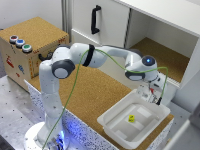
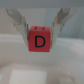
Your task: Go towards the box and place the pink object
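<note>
cork tabletop (image 1: 95,92) under white box (image 1: 112,122); cabinet (image 1: 107,22) behind.

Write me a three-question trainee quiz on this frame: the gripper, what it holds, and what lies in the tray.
1. True or false: the gripper holds a pinkish-red cube marked with the letter D.
2. In the exterior view, what lies inside the white tray?
A. a small yellow-and-black item
B. a green ball
C. a metal spoon
3. Fill in: in the exterior view, the cork-covered crate with coloured buttons stands at the view's ____ side.

Key: 1 true; 2 A; 3 left.
</note>
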Motion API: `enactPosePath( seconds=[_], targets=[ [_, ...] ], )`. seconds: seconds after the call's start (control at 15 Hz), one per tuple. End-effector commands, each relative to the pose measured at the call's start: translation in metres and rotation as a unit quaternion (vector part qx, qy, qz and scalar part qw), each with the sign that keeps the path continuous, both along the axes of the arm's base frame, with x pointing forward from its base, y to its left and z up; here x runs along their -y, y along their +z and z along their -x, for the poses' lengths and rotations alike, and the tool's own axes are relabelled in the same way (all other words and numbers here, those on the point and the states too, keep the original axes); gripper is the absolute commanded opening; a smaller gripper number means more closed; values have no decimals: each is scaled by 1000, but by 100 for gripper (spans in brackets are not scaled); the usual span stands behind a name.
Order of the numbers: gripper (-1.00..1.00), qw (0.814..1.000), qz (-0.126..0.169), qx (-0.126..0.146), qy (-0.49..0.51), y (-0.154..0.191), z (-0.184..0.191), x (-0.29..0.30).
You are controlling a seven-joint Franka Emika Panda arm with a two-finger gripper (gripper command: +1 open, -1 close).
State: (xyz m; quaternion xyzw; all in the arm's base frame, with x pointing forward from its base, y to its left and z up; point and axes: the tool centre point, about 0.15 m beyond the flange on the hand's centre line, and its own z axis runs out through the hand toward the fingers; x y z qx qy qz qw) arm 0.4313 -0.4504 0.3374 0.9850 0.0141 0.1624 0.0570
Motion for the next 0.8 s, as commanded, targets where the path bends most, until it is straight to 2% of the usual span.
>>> enactPosePath(
  seconds=[0.0,0.2,0.4,0.6,0.67,0.73],
  targets=[
    [-100,998,33,-39,-24,-69,35,17],
    [-100,997,38,-68,-21,-98,44,20],
    [-100,996,28,-85,-11,-125,52,17],
    [-100,995,23,-98,-24,-133,55,20],
    [100,995,24,-97,-26,-131,55,21],
    [100,995,27,-88,-32,-120,57,22]
  ],
)
